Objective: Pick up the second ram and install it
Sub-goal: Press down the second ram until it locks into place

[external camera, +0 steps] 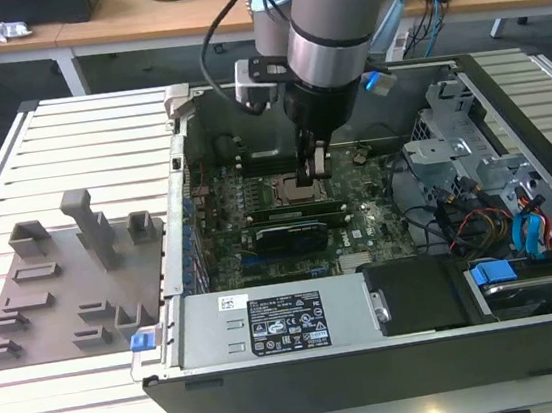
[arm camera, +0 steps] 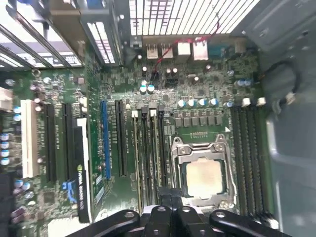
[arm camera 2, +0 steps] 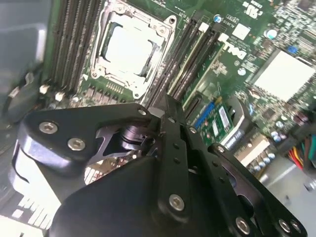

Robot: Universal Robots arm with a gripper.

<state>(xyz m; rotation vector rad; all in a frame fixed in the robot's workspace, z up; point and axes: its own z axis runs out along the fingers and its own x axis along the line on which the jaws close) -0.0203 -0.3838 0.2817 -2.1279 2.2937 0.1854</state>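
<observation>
In the exterior view my gripper [external camera: 311,176] hangs inside the open computer case [external camera: 198,307], just above the memory slots beside the processor socket [external camera: 289,187]. Its fingers are pressed together, with nothing visible between them. A thin green stick, the ram [external camera: 291,209], stands on edge in the slots between the socket and the black expansion card [external camera: 285,236]. In the second wrist view the shut gripper [arm camera 2: 166,102] points at the dark slots [arm camera 2: 190,59] next to the socket [arm camera 2: 129,47]. In the first wrist view the gripper [arm camera: 170,198] sits over the slots [arm camera: 148,153] beside the socket [arm camera: 203,175].
A grey plastic plate with upright blocks [external camera: 64,283] lies on the slatted table at the exterior view's left. The power supply [external camera: 270,323] lines the case's near side. Drive cages and cables [external camera: 498,209] fill the exterior view's right. A desk with cables [external camera: 132,18] stands behind.
</observation>
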